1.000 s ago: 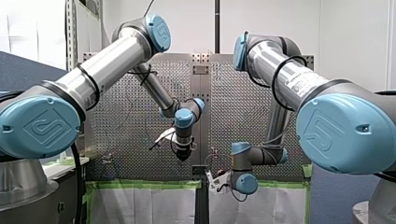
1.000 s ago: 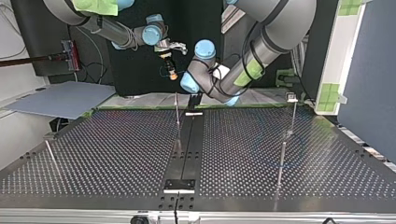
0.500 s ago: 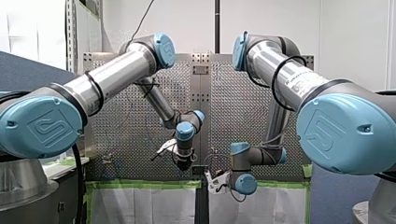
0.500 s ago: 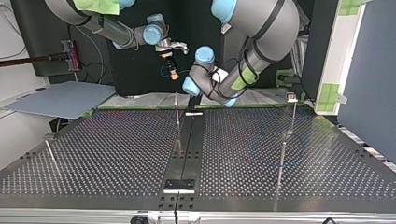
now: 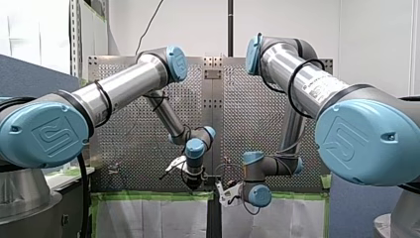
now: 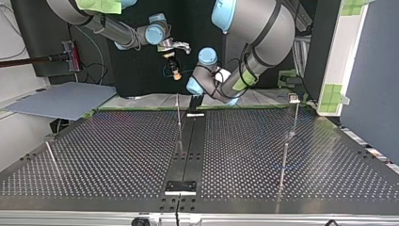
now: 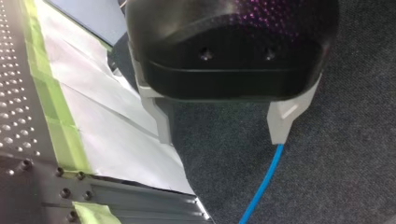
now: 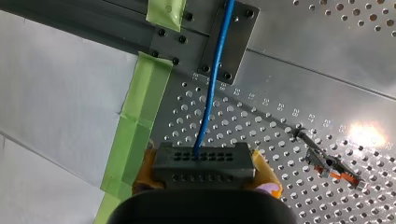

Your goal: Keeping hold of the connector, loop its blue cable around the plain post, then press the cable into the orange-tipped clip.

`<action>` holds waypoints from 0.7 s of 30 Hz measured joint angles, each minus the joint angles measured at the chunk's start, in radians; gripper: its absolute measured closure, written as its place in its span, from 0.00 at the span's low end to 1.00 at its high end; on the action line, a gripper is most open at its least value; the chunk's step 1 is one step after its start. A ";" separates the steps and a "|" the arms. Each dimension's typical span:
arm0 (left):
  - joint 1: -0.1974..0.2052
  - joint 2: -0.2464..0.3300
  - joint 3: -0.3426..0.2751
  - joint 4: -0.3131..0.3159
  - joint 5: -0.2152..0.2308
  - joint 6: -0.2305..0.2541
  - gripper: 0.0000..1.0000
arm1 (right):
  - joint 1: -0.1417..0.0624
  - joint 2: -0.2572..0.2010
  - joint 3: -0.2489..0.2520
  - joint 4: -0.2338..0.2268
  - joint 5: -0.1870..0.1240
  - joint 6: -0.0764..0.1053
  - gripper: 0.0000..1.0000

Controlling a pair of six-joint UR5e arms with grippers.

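A dark grey rectangular connector (image 8: 204,160) with rows of small holes is clamped by its two short ends between the yellow pads (image 8: 267,181) of my right arm's gripper (image 8: 204,173). The connector is held over the perforated metal table (image 8: 299,60), just inside the strip of green tape (image 8: 140,126) that is stuck along the table's edge. A thin blue cable (image 8: 212,84) is seen leaving the middle of the connector's face. It runs roughly alongside the tape strip, on the table side of it, and is carried across a dark bolted plate (image 8: 239,44).

The orange-tipped clip (image 8: 334,169), a slim metal stem with a short orange end, is set on the table farther from the tape strip than the connector. It stands well apart from the cable.

My left arm's gripper (image 7: 223,128), black-bodied with two pale fingers (image 7: 163,119), is released, its fingers spread wide. It is held on the other side of the tape strip, off the table, over dark grey carpet (image 7: 336,163). A white paper sheet (image 7: 107,121) lies between the tape strip and the carpet. A length of the blue cable is seen below the tip of one finger (whether it touches that finger cannot be told).

In the front view both grippers are found low, close beside each other, just above the tape strip.
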State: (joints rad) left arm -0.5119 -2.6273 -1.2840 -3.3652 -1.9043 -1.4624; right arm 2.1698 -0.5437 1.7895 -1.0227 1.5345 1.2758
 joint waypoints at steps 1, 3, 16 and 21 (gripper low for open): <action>0.000 -0.002 0.001 0.000 0.000 0.000 0.00 | 0.001 0.000 0.000 0.000 0.000 0.000 1.00; 0.000 -0.004 0.001 0.000 0.002 0.000 0.00 | 0.003 0.000 0.000 0.001 0.000 0.000 1.00; -0.010 -0.006 0.002 0.004 0.051 -0.010 0.00 | 0.009 0.000 0.000 0.000 0.000 0.001 1.00; -0.018 -0.006 0.004 0.005 0.101 -0.013 0.00 | 0.010 0.000 0.000 0.000 0.000 0.000 1.00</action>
State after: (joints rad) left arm -0.5300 -2.6330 -1.2797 -3.3602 -1.8034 -1.4755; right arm 2.1802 -0.5436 1.7892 -1.0223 1.5341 1.2763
